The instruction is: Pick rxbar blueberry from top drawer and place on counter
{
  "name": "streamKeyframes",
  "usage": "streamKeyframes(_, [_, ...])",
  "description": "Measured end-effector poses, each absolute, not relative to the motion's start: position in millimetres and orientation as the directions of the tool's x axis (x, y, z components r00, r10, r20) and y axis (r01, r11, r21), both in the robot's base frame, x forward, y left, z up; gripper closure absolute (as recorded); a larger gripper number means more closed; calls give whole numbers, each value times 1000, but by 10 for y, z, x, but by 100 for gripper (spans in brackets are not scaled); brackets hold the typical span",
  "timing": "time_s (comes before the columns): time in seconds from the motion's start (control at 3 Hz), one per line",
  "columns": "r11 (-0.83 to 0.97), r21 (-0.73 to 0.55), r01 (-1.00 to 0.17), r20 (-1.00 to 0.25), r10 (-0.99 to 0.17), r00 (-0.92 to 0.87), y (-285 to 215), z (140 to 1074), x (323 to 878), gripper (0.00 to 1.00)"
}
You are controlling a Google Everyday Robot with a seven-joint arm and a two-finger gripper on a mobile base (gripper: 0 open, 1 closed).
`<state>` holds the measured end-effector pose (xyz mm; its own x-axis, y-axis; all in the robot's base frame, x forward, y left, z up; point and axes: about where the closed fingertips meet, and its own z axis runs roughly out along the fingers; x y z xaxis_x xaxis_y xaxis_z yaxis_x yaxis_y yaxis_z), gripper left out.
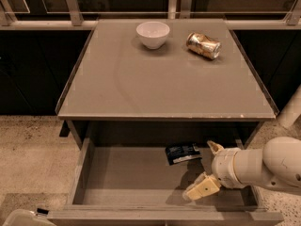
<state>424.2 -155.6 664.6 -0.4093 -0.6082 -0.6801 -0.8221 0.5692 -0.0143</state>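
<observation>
The rxbar blueberry (pixel 183 153), a flat dark bar with pale lettering, lies on the bottom of the open top drawer (pixel 127 178), near its back right. My gripper (pixel 207 169) is inside the drawer, just right of and slightly nearer than the bar. Its fingers are spread apart: one fingertip (pixel 215 147) sits beside the bar's right end, the other (pixel 196 191) lower down toward the drawer front. The gripper holds nothing. The counter (pixel 164 84) stands above the drawer.
A white bowl (pixel 153 34) and a gold-and-white can (pixel 203 45) lying on its side sit at the back of the counter. Dark cabinets and a railing run behind. Speckled floor (pixel 33 159) lies to the left. A pale object (pixel 21 218) shows at the bottom left corner.
</observation>
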Motion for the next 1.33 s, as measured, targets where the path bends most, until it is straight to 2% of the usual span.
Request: streamKeyframes(1.33, [664,-59,-745,-702,-559,-442,-1576,6443,4726,0])
